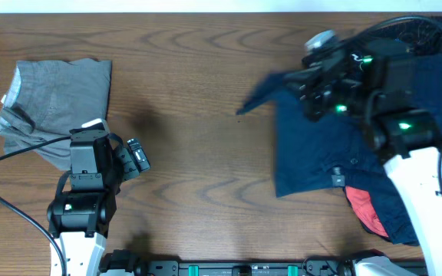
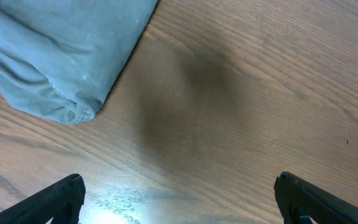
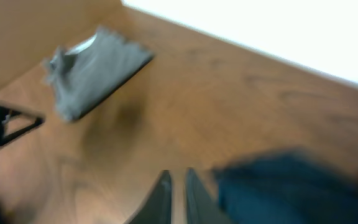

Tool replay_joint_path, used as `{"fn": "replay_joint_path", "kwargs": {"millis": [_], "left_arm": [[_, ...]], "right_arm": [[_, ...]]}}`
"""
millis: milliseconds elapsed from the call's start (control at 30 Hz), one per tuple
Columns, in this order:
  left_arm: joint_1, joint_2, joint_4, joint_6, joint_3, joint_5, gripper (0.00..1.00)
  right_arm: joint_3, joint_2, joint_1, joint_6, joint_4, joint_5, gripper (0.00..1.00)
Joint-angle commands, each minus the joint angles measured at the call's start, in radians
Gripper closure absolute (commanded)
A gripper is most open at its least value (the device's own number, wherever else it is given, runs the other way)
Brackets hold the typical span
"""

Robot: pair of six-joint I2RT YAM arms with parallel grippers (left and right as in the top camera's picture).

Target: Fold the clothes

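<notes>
Navy trousers [image 1: 336,146] are spread on the worktop [image 1: 198,92], one corner pulled out into a point. A red garment [image 1: 365,211] is tucked under the trousers' near edge, and a grey garment [image 1: 52,96] is bunched well left of them. The left fingers [image 2: 61,199] are held wide apart over bare wood, also well left of the trousers. The right fingers [image 3: 161,199] are over the trousers' far left part and look nearly together. It's too blurry to tell if cloth is pinched.
</notes>
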Motion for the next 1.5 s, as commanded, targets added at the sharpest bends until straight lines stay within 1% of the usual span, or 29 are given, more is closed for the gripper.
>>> {"fn": "replay_joint_path", "kwargs": {"millis": [0,33,100,167,200,267,300,400,433,533,567,600,767,900,1067,1233,1467], "left_arm": [[0.006,0.0,0.003,-0.004,0.02,0.0,0.02],[0.006,0.0,0.003,-0.022,0.02,0.0,0.02],[0.006,0.0,0.003,-0.074,0.02,0.0,0.02],[0.006,0.0,0.002,-0.138,0.02,0.006,0.02],[0.006,0.0,0.001,-0.163,0.02,0.035,0.02],[0.006,0.001,0.006,-0.172,0.02,0.13,0.02],[0.006,0.003,0.01,-0.172,0.02,0.179,0.02],[-0.006,0.03,0.032,-0.172,0.016,0.314,0.02],[-0.017,0.047,0.037,-0.172,0.015,0.351,0.02],[-0.068,0.113,0.049,-0.172,0.015,0.426,0.02],[-0.092,0.139,0.056,-0.176,0.015,0.441,0.02],[-0.116,0.166,0.064,-0.188,0.015,0.447,0.02],[-0.263,0.315,0.135,-0.316,0.015,0.453,0.02],[-0.39,0.431,0.24,-0.393,0.015,0.461,0.02],[-0.536,0.572,0.416,-0.499,0.015,0.466,0.02],[-0.668,0.729,0.633,-0.625,0.015,0.47,0.02],[-0.813,0.883,0.912,-0.677,0.015,0.469,0.02]], "right_arm": [[0.005,0.07,0.066,0.002,-0.011,0.052,0.63],[0.005,0.088,0.077,0.002,-0.011,0.083,0.62],[0.006,0.108,0.084,0.019,-0.02,0.162,0.56],[0.006,0.11,0.077,0.083,-0.045,0.289,0.53],[0.006,0.108,0.067,0.134,-0.063,0.381,0.49],[0.006,0.098,0.034,0.241,-0.117,0.551,0.44],[0.006,0.092,0.016,0.271,-0.144,0.598,0.43],[0.006,0.08,-0.053,0.286,-0.22,0.638,0.37],[0.006,0.078,-0.082,0.286,-0.245,0.638,0.34],[0.006,0.077,-0.153,0.286,-0.306,0.637,0.11],[0.006,0.077,-0.172,0.286,-0.323,0.638,0.04],[0.006,0.077,-0.193,0.283,-0.338,0.638,0.01],[0.006,0.077,-0.282,0.284,-0.39,0.638,0.01],[0.006,0.077,-0.356,0.283,-0.424,0.638,0.01],[0.006,0.077,-0.426,0.283,-0.466,0.638,0.01],[0.006,0.077,-0.468,0.283,-0.49,0.638,0.01],[0.006,0.077,-0.479,0.283,-0.502,0.638,0.01]]}}
